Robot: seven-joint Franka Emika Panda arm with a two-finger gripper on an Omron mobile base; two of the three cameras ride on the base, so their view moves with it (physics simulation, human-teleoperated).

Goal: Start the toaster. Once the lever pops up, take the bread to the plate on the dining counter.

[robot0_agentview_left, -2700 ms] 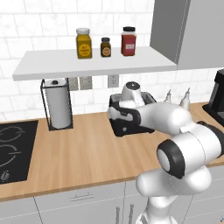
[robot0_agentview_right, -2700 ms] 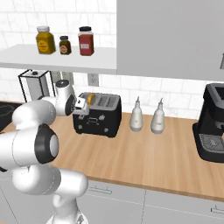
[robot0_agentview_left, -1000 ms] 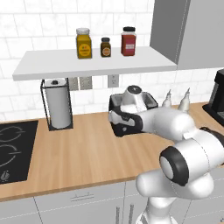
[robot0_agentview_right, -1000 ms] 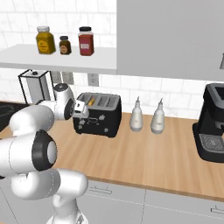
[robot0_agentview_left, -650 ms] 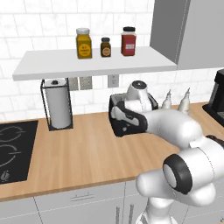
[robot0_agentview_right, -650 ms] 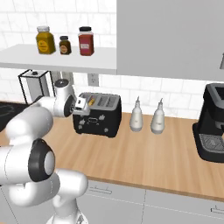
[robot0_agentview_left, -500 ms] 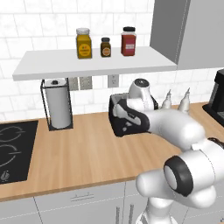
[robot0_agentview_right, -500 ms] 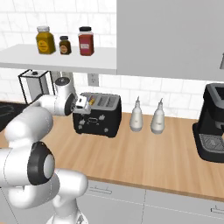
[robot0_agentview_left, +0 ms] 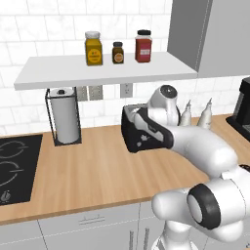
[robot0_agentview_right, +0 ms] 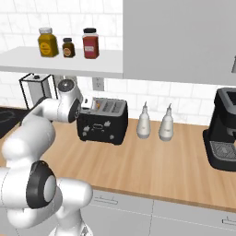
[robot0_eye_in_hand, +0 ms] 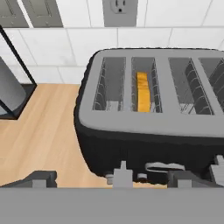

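The black toaster (robot0_agentview_left: 141, 136) is sitting on the wood counter (robot0_agentview_left: 93, 171), close to the white tiled wall. The white robot arm (robot0_agentview_left: 195, 146) is reaching over to it, and the gripper (robot0_eye_in_hand: 105, 179) is hanging up by the toaster's top edge, above the little controls. Its two dark fingers (robot0_eye_in_hand: 37, 179) are spreading wide apart, and they are not holding anything. Between them, a small grey lever (robot0_eye_in_hand: 121, 174) is sticking out of the toaster's front. The bread (robot0_eye_in_hand: 142, 91) is resting down inside one of the slots, the second slot from the left in the hand view, and just its golden edge is peeking out. From the right side, the toaster (robot0_agentview_right: 102, 120) is standing with the arm's hand tucked against its left end. Two pale bottles (robot0_agentview_right: 154, 123) are standing just beside the toaster on its other side, and a black coffee machine (robot0_agentview_right: 223, 129) is sitting farther along the counter. A paper towel roll (robot0_agentview_left: 63, 117) in a wire holder is standing well to the left, next to a black stove top (robot0_agentview_left: 14, 166). Up on the shelf (robot0_agentview_left: 102, 68), three jars (robot0_agentview_left: 117, 49) are lined up in a row.
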